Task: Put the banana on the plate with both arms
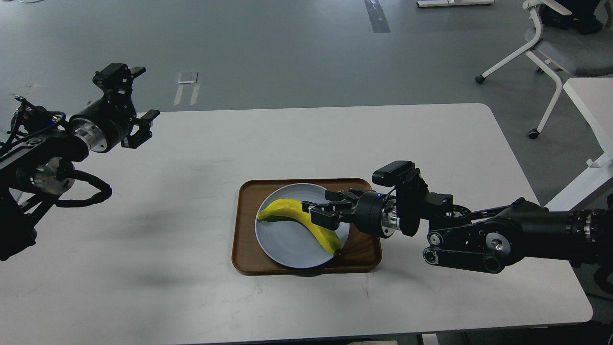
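Note:
The yellow banana (292,210) lies curved across the pale blue-grey plate (287,244), with its dark tip at the plate's front right rim. My right gripper (326,206) reaches in from the right. It sits low over the banana's middle with its fingers spread, one on the banana's far side and one overlapping it. The jaws look open, not clamped. My left gripper (145,93) is held up over the table's far left edge, well away from the plate. Its fingers are wide apart and empty.
The plate sits in a rectangular brown wooden tray (244,249) on the white table (431,143). A white office chair (550,48) and another white table (594,100) stand off to the far right on the grey floor.

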You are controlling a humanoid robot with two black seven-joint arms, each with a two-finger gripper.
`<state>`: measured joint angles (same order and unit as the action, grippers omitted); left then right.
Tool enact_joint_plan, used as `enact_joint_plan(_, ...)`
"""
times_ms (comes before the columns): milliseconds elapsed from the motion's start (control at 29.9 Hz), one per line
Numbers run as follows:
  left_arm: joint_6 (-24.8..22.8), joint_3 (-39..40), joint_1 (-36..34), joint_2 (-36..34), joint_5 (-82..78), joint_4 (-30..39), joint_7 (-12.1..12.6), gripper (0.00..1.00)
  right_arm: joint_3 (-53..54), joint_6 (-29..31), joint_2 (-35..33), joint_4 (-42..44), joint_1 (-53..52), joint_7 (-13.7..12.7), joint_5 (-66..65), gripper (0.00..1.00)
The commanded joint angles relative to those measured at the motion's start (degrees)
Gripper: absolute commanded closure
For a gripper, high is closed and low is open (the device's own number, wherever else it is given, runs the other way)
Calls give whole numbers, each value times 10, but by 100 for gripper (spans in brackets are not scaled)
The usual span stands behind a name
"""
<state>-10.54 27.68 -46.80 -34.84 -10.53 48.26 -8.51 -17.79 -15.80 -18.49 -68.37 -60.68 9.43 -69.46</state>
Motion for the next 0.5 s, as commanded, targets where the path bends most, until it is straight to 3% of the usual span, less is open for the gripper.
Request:
enact_joint_plan(0, -1, 0, 0, 0, 0, 0, 0, 2, 26, -5, -7, 1, 0, 0, 7, 0)
enact_joint_plan(301, -7, 8, -3, 0, 5, 0, 0, 2, 218, -8, -17, 72, -2, 1, 261, 0)
enact_joint_plan(401, -8, 10, -2, 1, 9, 1, 1, 2, 282, 5, -17, 84, 3, -2, 353, 0)
enact_joint_plan(468, -8, 9, -1, 4, 11, 6, 1, 2, 318, 44, -17, 92, 2, -19, 449, 0)
